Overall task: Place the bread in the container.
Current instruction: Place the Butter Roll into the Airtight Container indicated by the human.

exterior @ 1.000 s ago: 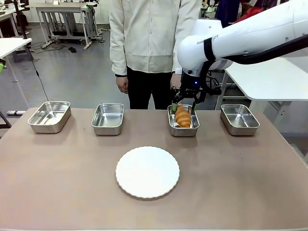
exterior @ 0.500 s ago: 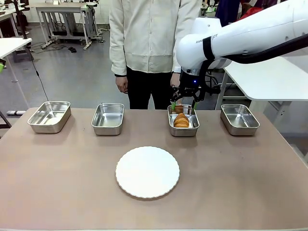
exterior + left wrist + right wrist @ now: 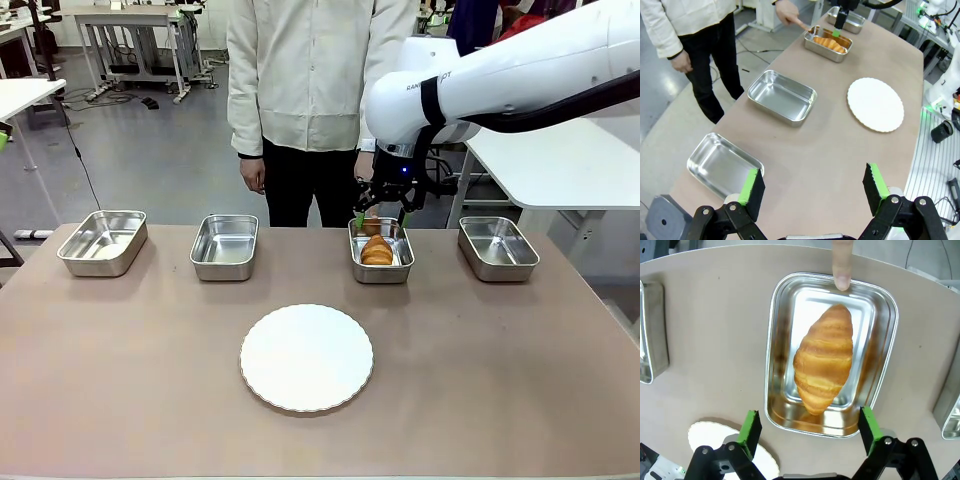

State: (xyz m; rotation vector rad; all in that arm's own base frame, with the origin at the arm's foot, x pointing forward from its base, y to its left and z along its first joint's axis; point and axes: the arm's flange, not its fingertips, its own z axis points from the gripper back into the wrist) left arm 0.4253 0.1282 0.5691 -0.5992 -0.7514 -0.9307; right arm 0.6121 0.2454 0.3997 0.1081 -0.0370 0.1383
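We see a brown table [image 3: 480, 380] carrying four steel pans in a row and a white plate [image 3: 306, 357]. The container [image 3: 381, 262] sits directly under the right claw [image 3: 380, 216], whose fingers are spread. The fourth pan [image 3: 497, 247] lies just to that claw's right; the second pan [image 3: 224, 246] and first pan [image 3: 103, 241] lie off to its left. The plate rests nearer us than the claw.
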